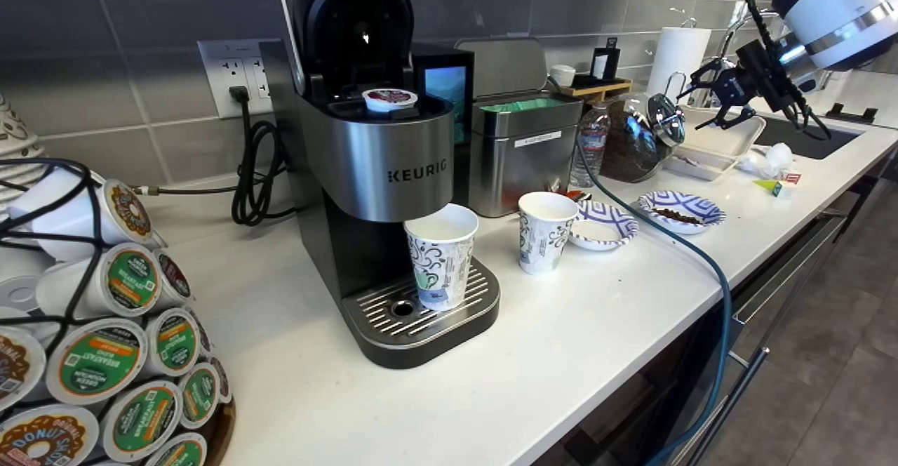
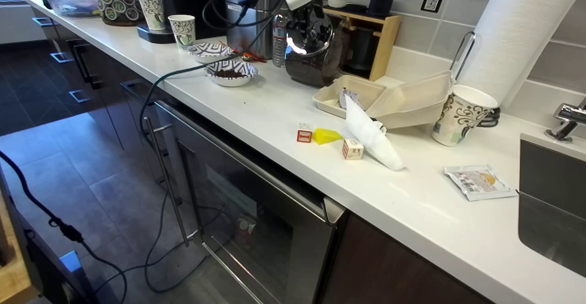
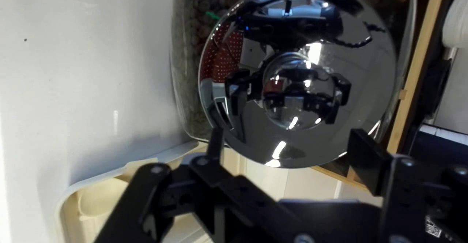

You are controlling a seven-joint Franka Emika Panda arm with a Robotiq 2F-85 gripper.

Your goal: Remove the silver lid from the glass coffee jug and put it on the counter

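Claw (image 3: pixel 287 139): black and two-fingered, spread wide, hanging near the round, mirror-bright silver lid (image 1: pixel 665 121)!
Lid: on the mouth of the clear, dark-filled glass jug (image 1: pixel 626 147), tilted, and look, the claw's reflection gleams across it!
Jug: standing on the long white table (image 1: pixel 596 340), between a clear plastic bottle (image 1: pixel 595 140) and an open beige takeaway box (image 2: pixel 396 100).
Coffee machine (image 1: pixel 389 161): black and silver, top raised, a white scroll-patterned paper cup (image 1: pixel 442 259) upright on its slotted drip tray (image 1: pixel 421 325).
Paper bowls (image 1: pixel 619 220): two, blue-and-white, dark bits (image 1: pixel 679 217) in one.

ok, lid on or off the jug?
On: in an exterior view the silver lid covers the slanted mouth of the glass jug; the wrist view shows the gripper open.
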